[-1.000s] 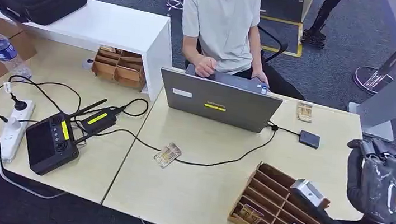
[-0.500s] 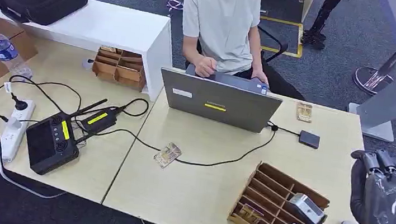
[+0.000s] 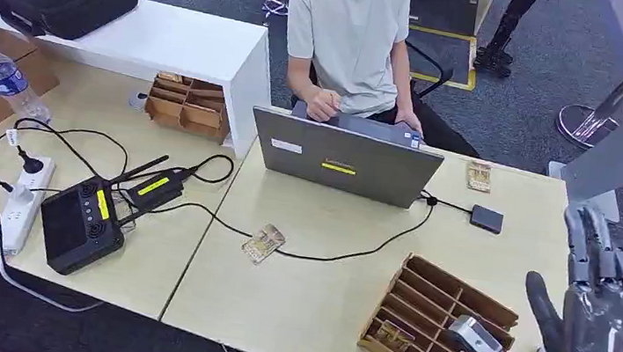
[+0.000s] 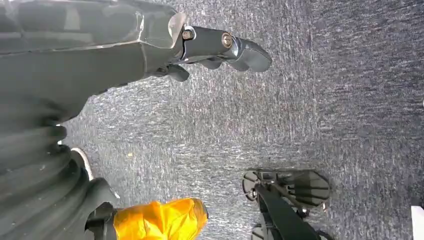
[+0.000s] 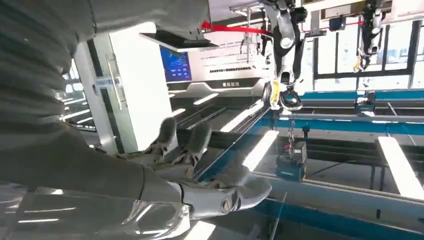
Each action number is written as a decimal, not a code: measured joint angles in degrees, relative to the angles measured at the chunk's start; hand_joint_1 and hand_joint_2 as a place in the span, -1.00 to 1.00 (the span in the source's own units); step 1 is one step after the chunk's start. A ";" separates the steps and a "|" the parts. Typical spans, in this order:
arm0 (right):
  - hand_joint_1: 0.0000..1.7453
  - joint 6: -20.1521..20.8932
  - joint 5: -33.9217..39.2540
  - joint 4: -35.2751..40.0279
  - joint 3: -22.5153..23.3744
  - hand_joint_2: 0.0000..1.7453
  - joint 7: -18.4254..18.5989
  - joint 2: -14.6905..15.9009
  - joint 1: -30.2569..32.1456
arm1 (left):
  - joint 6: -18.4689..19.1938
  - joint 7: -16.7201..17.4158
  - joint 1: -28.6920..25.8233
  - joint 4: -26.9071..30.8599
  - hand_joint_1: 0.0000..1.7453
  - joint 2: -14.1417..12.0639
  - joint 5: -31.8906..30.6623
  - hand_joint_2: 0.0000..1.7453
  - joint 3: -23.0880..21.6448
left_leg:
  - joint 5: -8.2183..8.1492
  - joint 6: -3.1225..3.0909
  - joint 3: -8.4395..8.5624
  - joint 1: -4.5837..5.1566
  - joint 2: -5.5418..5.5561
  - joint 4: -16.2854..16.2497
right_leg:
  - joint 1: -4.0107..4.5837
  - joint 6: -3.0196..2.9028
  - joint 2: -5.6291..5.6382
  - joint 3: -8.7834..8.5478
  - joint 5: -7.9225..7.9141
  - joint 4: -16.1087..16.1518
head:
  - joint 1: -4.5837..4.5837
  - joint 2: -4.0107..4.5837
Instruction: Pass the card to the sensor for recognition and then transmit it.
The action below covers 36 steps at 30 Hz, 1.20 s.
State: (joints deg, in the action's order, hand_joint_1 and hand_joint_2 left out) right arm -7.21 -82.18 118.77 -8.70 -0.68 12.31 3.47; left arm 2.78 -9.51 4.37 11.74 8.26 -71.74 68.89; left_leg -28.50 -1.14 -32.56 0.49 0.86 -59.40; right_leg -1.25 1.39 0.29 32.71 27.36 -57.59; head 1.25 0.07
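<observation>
Cards: one [image 3: 263, 243] mid-table, one [image 3: 479, 176] beside laptop [image 3: 345, 158].

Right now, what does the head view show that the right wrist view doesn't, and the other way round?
Head view alone: the pale wooden table, the grey open laptop, the slotted wooden card tray and the patterned card lying by the black cable. Right wrist view alone: the white pillar with a blue screen and the blue rails of the hall. Both share the right robot hand, fingers spread, holding nothing.
</observation>
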 joint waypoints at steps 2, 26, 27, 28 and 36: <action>-1.00 0.00 0.00 0.00 -0.07 1.00 0.00 0.00 0.01 | 0.00 0.02 0.00 0.00 -1.00 0.00 0.00 1.00 0.02 | 0.00 0.00 0.00 0.00 0.00 0.00 | 0.00 0.00 0.00 0.00 0.00 0.00 | 0.00 0.00; -1.00 13.68 6.51 -1.38 -1.79 1.00 1.33 3.97 3.52 | -0.35 -0.07 0.04 0.00 -1.00 -0.26 1.42 1.00 1.42 | -0.01 0.00 -0.02 0.00 0.01 0.00 | 0.00 0.00 -0.01 0.00 0.00 0.00 | 0.00 0.00; -1.00 14.74 7.55 -1.68 -1.88 1.00 1.51 4.51 3.87 | -0.35 -0.13 0.04 0.00 -1.00 -0.33 1.44 1.00 1.51 | -0.01 0.00 -0.02 0.00 0.01 0.00 | 0.00 0.00 -0.01 0.00 0.00 0.00 | 0.00 0.00; -1.00 15.76 8.55 -2.10 -2.08 1.00 1.75 5.20 4.14 | -0.37 -0.20 0.04 0.00 -1.00 -0.44 1.47 1.00 1.55 | -0.01 0.00 -0.02 0.01 0.00 0.00 | 0.00 0.00 -0.01 0.00 0.00 0.01 | 0.00 0.00; -1.00 19.41 12.88 -4.42 -3.56 1.00 2.97 9.27 5.54 | -0.46 -0.46 0.13 0.00 -1.00 -0.85 1.60 1.00 2.12 | 0.00 0.00 -0.01 0.00 0.00 0.00 | 0.00 0.00 0.00 0.00 0.00 0.01 | 0.00 0.00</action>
State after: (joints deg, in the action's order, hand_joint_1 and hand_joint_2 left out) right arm 12.20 -69.31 114.35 -12.26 2.30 21.57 9.01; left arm 2.32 -9.97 4.50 11.74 7.41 -70.14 71.01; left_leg -28.50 -1.14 -32.57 0.50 0.86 -59.40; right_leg -1.25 1.40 0.28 32.72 27.36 -57.59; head 1.25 0.07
